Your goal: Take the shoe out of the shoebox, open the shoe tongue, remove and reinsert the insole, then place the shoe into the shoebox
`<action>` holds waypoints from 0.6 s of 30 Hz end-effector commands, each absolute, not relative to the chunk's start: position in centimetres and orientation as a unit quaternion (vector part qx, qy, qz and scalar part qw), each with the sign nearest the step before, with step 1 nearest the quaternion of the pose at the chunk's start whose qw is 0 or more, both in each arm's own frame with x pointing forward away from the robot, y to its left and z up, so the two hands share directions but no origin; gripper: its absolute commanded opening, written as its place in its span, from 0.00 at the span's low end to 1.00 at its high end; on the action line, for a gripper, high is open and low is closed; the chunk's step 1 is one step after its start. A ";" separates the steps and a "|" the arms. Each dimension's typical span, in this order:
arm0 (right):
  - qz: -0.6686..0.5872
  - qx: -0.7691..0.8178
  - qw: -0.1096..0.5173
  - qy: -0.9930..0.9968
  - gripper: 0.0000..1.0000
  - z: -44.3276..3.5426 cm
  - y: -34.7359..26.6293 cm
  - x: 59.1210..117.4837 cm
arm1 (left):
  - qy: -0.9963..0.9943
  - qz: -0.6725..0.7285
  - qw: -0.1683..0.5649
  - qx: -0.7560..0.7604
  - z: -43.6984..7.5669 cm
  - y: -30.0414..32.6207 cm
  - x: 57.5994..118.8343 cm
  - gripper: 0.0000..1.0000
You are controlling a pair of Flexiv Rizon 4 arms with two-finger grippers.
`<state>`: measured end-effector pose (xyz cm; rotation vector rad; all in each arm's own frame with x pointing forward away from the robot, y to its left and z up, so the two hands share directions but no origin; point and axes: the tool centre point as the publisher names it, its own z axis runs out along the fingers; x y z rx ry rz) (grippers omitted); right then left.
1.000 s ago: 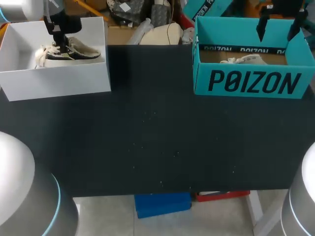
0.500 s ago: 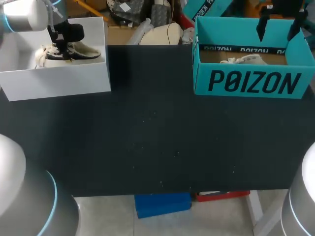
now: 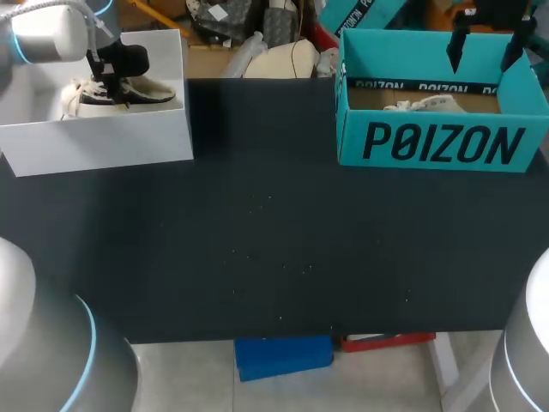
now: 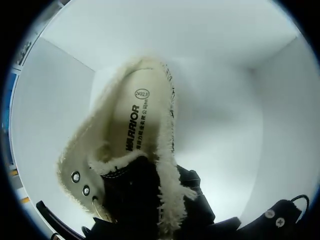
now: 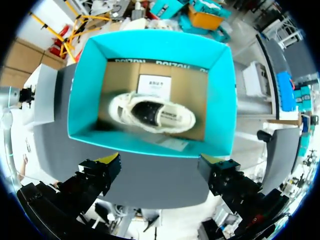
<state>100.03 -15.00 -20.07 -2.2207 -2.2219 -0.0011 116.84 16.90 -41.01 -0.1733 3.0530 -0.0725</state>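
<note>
Shoe [image 3: 141,88] sits in white box [image 3: 94,142] at table's [image 3: 274,240] 10 o'clock, opening up, insole [image 4: 131,131] showing w/ fleece collar [image 4: 166,125] round it. Prob. light: upper soft & floppy, sole likely the only stiff part, fleece apt to squash & slip, so best pinch thru collar wall near heel, not fluff alone. Left gripper [image 3: 109,77] is down in the box right over the shoe, nearly shut, can't tell if still closing; right gripper [image 5: 159,167] hangs spread wide, holding nothing, above teal box [image 5: 150,144] w/ 2nd shoe [image 5: 152,114] at 2 o'clock.
</note>
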 end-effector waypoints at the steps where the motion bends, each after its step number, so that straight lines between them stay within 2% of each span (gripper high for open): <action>1: 0.000 -0.707 0.000 -0.707 1.00 -20.0 -15.0 100.0 | 0.998 -0.020 0.039 -0.050 -41.5 16.8 117.2 0.00; 9: 0.000 -0.707 0.000 -0.707 1.00 -20.0 -15.0 100.0 | 0.998 -0.030 0.051 -0.035 -39.7 16.4 116.7 0.00; 18: 0.000 -0.707 0.000 -0.707 1.00 -20.0 -15.0 100.0 | 0.995 -0.035 0.089 -0.025 -33.0 16.1 114.5 0.00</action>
